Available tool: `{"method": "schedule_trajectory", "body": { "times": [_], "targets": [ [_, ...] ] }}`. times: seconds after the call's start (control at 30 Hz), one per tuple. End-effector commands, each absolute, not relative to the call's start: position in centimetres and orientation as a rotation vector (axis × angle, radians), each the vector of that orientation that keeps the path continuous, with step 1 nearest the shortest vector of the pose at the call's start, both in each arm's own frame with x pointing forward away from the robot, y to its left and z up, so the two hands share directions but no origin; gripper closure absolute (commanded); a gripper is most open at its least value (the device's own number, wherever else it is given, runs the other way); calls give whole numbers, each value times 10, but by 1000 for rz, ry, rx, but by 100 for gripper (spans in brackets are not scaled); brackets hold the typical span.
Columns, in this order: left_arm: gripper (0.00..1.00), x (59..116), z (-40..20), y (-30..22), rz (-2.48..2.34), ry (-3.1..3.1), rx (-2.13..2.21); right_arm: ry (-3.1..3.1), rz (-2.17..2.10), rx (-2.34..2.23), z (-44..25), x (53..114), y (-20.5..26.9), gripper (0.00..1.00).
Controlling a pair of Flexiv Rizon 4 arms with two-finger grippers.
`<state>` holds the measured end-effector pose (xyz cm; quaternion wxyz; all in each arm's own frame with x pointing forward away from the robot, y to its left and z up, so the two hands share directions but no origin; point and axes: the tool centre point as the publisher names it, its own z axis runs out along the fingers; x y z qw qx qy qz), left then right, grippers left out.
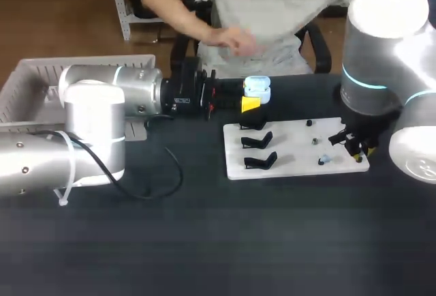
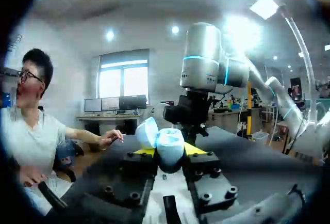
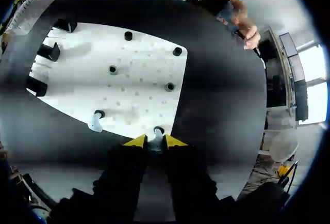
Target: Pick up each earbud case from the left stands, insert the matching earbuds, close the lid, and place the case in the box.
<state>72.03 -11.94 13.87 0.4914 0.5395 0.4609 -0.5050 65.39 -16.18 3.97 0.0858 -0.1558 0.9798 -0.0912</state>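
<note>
My left gripper point(image 1: 253, 102) is shut on a light blue earbud case point(image 1: 257, 89) and holds it above the table, behind the white board point(image 1: 293, 168). In the left wrist view the case point(image 2: 170, 146) sits between the yellow-tipped fingers point(image 2: 142, 152) with its lid point(image 2: 147, 131) open. My right gripper point(image 1: 357, 151) is down at the board's front right corner. Its yellow tips point(image 3: 135, 142) are shut on a pale earbud point(image 3: 153, 144) on a black peg point(image 3: 159, 130). A second pale blue earbud point(image 3: 95, 124) stands on a peg nearby.
Three empty black stands point(image 1: 257, 140) line the board's left side. Several empty black pegs point(image 3: 169, 86) dot its right half. A white basket point(image 1: 27, 84) stands at the far left behind my left arm. A black cable point(image 1: 174, 173) loops over the dark table.
</note>
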Motion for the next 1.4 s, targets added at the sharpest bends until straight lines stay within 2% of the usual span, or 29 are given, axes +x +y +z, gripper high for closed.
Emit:
{"method": "schedule_trajectory", "body": {
  "times": [0.03,0.4,0.7,1.0,1.4],
  "targets": [
    [100,720,138,-119,-1222,1117,1307,2908,-296,-462,55,645,-158,100],
    [100,720,138,-119,-1222,1117,1307,2853,-359,-458,119,632,-145,100],
    [100,720,138,-119,-1222,1117,1307,2843,-350,-502,193,625,-101,100],
    [100,720,138,-119,-1222,1117,1307,2918,-328,-574,219,635,-41,100],
    [100,720,138,-119,-1222,1117,1307,2899,-279,-554,226,638,4,100]
  ]
}}
